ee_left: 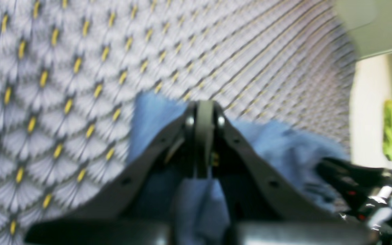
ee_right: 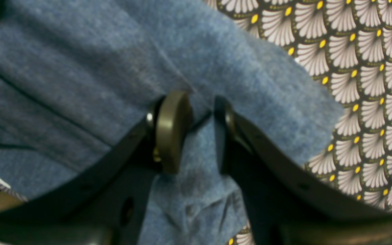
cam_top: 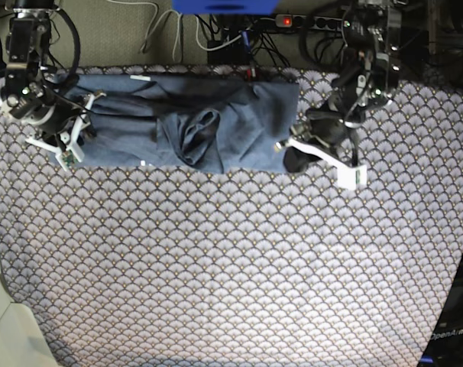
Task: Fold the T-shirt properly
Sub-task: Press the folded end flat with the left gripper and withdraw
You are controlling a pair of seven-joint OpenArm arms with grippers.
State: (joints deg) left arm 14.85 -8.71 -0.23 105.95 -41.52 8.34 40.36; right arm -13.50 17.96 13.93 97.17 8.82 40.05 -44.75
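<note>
The slate-blue T-shirt [cam_top: 216, 122] lies spread and rumpled across the far part of the table. In the base view my left gripper [cam_top: 293, 158] is at the shirt's near right corner. The left wrist view shows that gripper [ee_left: 201, 136] with its pads pressed together and no T-shirt cloth caught between the fingers. My right gripper [cam_top: 80, 128] sits at the shirt's left end. In the right wrist view this gripper [ee_right: 199, 132] has its jaws a little apart, straddling the T-shirt [ee_right: 80, 85] near its edge, with cloth lying in the gap.
The scallop-patterned tablecloth [cam_top: 231, 260] covers the whole table. Cables and a power strip [cam_top: 323, 21] run along the far edge. A pale object [cam_top: 6, 329] sits at the near left corner. A dark fixture [cam_top: 457, 321] stands at the near right.
</note>
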